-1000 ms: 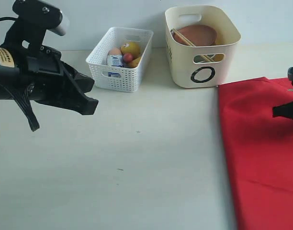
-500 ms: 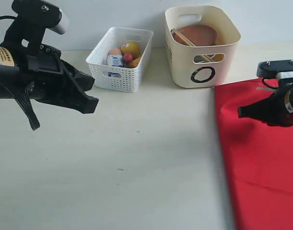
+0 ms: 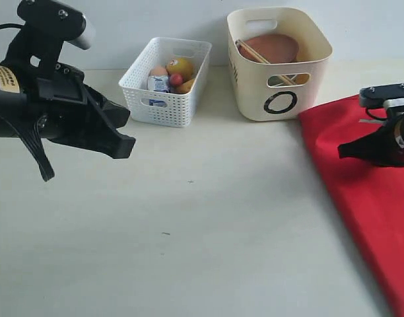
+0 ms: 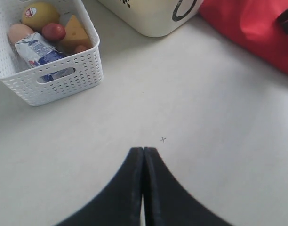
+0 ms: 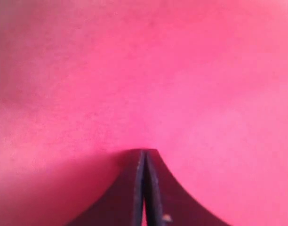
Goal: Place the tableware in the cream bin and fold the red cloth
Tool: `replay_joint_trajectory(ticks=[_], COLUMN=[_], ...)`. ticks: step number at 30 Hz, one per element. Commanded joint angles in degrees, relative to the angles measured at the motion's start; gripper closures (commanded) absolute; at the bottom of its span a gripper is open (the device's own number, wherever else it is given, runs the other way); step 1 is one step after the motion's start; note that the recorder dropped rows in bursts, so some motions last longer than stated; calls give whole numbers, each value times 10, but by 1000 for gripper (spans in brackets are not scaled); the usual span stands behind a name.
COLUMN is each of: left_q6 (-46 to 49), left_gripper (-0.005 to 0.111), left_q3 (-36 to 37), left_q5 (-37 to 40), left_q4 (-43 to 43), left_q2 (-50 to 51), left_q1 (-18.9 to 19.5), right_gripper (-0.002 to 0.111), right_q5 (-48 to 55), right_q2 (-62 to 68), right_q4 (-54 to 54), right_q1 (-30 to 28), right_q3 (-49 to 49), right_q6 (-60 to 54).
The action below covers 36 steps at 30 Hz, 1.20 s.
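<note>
The red cloth [image 3: 367, 211] lies on the right of the table, its left edge running slantwise toward the front right. My right gripper [image 3: 342, 152] is low over it with jaws closed. In the right wrist view the gripper [image 5: 144, 151] has its tips in the cloth [image 5: 144, 70], which fills the picture. The cream bin [image 3: 255, 92] stands at the back and holds the brown wooden plate [image 3: 276, 47] and chopsticks [image 3: 258, 53]; other tableware is hidden. My left gripper [image 3: 126, 145] hovers shut and empty above the bare table at the left, its closed tips [image 4: 143, 149] over the tabletop.
A white lattice basket [image 3: 164, 105] left of the cream bin holds an egg [image 3: 158, 70], a lemon [image 3: 180, 66] and a milk carton [image 3: 160, 82]. The left wrist view shows that basket [image 4: 64, 82], the bin's wall [image 4: 148, 19] and a corner of the cloth [image 4: 247, 23].
My right gripper came in from the right edge over the cloth, then drew back a little. The cloth's left edge swung from upright to slanting right. The left arm stayed put.
</note>
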Motion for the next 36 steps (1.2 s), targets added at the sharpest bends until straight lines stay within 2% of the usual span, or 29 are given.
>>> replay_joint_trajectory(ticks=[1, 8, 12, 15, 21, 26, 36], left_q6=[1, 1, 1, 1, 1, 0, 0], left_gripper=[106, 106, 106, 106, 106, 106, 106], left_q3=[1, 1, 1, 1, 1, 1, 1], left_q5=[1, 2, 1, -1, -1, -1, -1], left_q4=[1, 1, 1, 1, 1, 1, -11], left_q2=[-5, -5, -5, -5, -5, -5, -5], left_q1=[2, 2, 2, 2, 2, 2, 2], right_gripper=[108, 108, 108, 108, 108, 108, 108], right_q5=[72, 74, 45, -30, -10, 43, 113], right_q2=[64, 85, 89, 89, 124, 178, 244], right_q4=[9, 9, 31, 53, 53, 54, 67], right_q1=[-38, -116, -138, -117, -17, 29, 38], right_q3=[9, 8, 4, -16, -143, -265, -427], right_q6=[-5, 25, 29, -2, -34, -68, -126])
